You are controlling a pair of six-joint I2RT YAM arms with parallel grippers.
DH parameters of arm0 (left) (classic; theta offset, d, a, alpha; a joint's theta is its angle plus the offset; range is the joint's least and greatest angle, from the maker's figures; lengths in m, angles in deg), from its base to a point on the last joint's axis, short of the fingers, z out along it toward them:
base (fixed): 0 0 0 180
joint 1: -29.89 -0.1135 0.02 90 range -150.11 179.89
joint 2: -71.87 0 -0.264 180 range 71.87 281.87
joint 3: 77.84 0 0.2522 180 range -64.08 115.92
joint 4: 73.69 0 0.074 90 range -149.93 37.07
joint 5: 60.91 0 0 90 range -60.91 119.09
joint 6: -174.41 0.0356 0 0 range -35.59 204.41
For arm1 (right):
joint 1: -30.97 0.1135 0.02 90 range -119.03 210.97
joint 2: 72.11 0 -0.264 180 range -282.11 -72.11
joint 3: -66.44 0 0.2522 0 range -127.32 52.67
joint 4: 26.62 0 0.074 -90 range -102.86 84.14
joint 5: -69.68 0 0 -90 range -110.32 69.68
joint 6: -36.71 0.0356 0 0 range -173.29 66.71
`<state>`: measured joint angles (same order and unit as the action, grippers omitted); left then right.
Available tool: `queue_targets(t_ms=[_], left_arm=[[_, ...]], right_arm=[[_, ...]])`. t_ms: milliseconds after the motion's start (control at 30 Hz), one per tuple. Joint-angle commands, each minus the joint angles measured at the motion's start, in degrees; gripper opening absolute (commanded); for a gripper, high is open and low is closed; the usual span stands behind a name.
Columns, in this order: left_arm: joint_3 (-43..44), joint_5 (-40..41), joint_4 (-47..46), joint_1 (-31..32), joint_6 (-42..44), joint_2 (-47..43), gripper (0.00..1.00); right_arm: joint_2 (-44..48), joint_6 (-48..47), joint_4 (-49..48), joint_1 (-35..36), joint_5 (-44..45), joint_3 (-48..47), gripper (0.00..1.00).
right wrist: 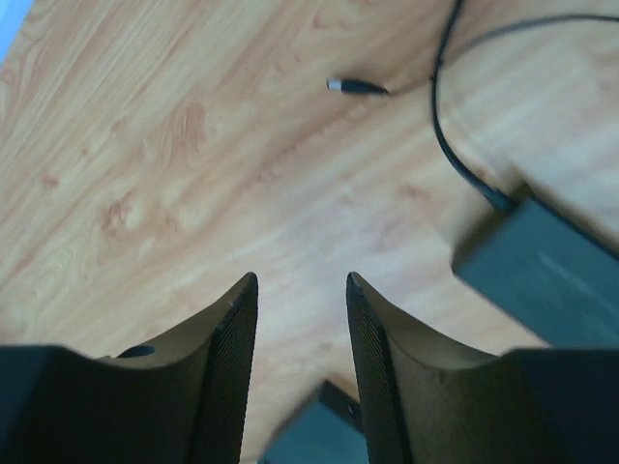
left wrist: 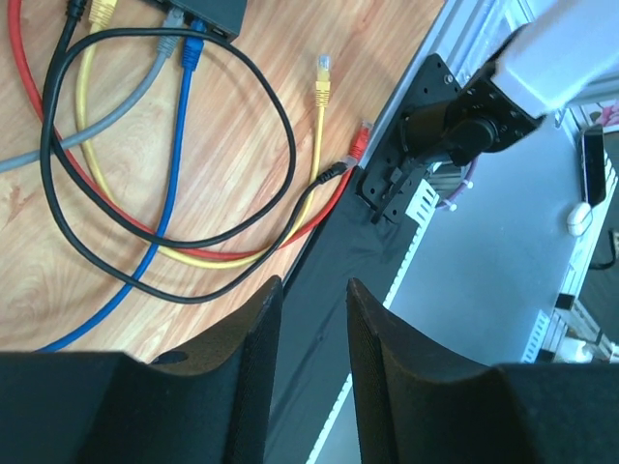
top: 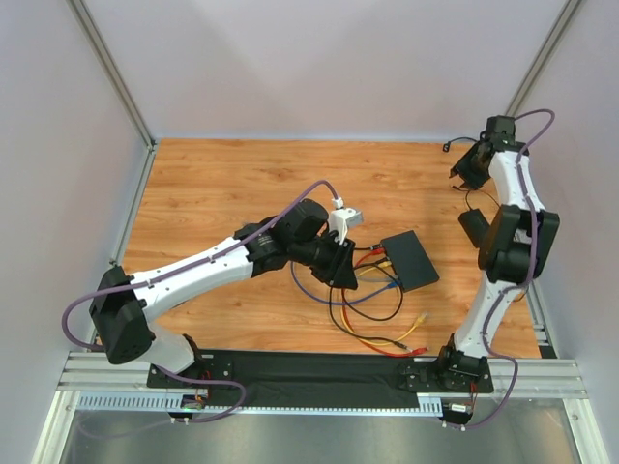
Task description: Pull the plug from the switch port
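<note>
The flat black switch (top: 409, 261) lies right of centre on the wooden table. Red, yellow, grey and blue cables enter the ports on its left edge (top: 380, 263). In the left wrist view only its corner (left wrist: 211, 10) shows at the top, with the yellow plug (left wrist: 100, 10), grey plug (left wrist: 172, 17) and blue plug (left wrist: 194, 43) seated in it. My left gripper (top: 343, 274) (left wrist: 313, 290) is open and empty just left of the switch, above the cables. My right gripper (top: 469, 174) (right wrist: 302, 285) is open and empty at the far right.
Loose cable ends lie near the front edge: a yellow plug (left wrist: 322, 82), a red plug (left wrist: 359, 140) and a black network plug (left wrist: 334, 172). A thick black power brick (top: 474, 228) (right wrist: 542, 271) with a thin cord and its barrel plug (right wrist: 353, 87) lies below the right gripper.
</note>
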<state>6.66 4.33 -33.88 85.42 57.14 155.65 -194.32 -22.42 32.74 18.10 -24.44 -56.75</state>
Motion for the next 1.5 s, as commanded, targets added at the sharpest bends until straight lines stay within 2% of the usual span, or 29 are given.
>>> queue_targets(t_ms=[0, 100, 167, 233, 400, 500, 533, 633, 700, 867, 933, 1000, 1033, 1067, 1267, 1367, 1433, 1467], left_arm=[[-2.18, 1.02, -6.61, 0.37, -4.37, 0.23, 0.41], [-1.31, 2.51, -7.76, 0.37, -5.07, 3.21, 0.42], [-0.43, 3.4, -8.37, 0.37, -5.17, 4.27, 0.41], [0.27, 3.66, -9.52, 0.37, -5.25, 5.33, 0.41], [0.63, 8.31, -9.61, 0.28, -6.22, 5.77, 0.45], [0.8, 13.05, -7.51, -0.15, -7.71, 5.34, 0.45], [0.45, 16.54, -6.71, -0.16, -8.24, 4.81, 0.45], [-2.62, 22.72, -6.09, -0.16, -8.68, 1.3, 0.5], [-5.42, 26.05, -6.18, -0.59, -9.38, -1.59, 0.52], [-10.35, 28.88, -5.92, -2.61, -11.84, -6.7, 0.57], [-11.67, 30.55, -5.13, -3.32, -12.9, -8.64, 0.57], [-12.38, 30.99, -5.12, -3.58, -12.73, -10.04, 0.53], [-12.38, 30.91, -5.12, -3.76, -12.72, -10.22, 0.48], [-12.47, 30.73, -5.21, -4.02, -12.64, -10.57, 0.47], [-11.59, 21.34, -10.04, -7.0, -9.66, -7.52, 0.5], [-7.65, 12.03, -11.36, -8.94, -3.18, -1.99, 0.55], [-1.33, 4.39, -7.96, -10.7, 0.18, 2.23, 0.59], [1.39, 1.49, -6.11, -11.31, 3.68, 7.3, 0.59]], right_arm=[[17.51, -3.53, 1.24, 2.57, 6.05, 9.55, 0.43], [28.06, -2.93, 0.11, 5.99, 5.0, 22.38, 0.42], [35.0, -2.13, -3.58, 7.49, 0.61, 32.11, 0.4], [39.22, -2.04, -5.08, 10.13, 0.25, 36.28, 0.39], [41.79, -2.22, -8.33, 14.34, -2.29, 44.8, 0.39], [40.39, -2.91, -10.8, 17.85, -0.2, 45.36, 0.39], [37.95, -4.23, -8.89, 19.35, 6.86, 44.05, 0.39], [31.0, -7.75, -3.0, 23.75, 14.65, 38.16, 0.39], [28.36, -7.5, -1.66, 25.24, 14.76, 37.27, 0.39], [26.94, -6.62, -5.44, 26.84, 13.62, 40.69, 0.38], [25.89, -6.0, -5.79, 27.27, 13.17, 41.05, 0.37], [25.88, -5.65, -6.4, 27.36, 13.7, 42.27, 0.36], [25.97, -5.13, -7.45, 27.45, 13.61, 42.89, 0.36], [25.89, -4.77, -8.07, 27.37, 13.44, 44.02, 0.36], [24.65, -3.01, -10.18, 27.28, 12.73, 46.49, 0.35], [24.65, -2.75, -10.53, 27.36, 12.91, 47.72, 0.34], [25.0, -2.66, -11.06, 27.28, 12.73, 48.95, 0.34], [25.09, -2.75, -11.15, 27.36, 12.73, 49.31, 0.34]])
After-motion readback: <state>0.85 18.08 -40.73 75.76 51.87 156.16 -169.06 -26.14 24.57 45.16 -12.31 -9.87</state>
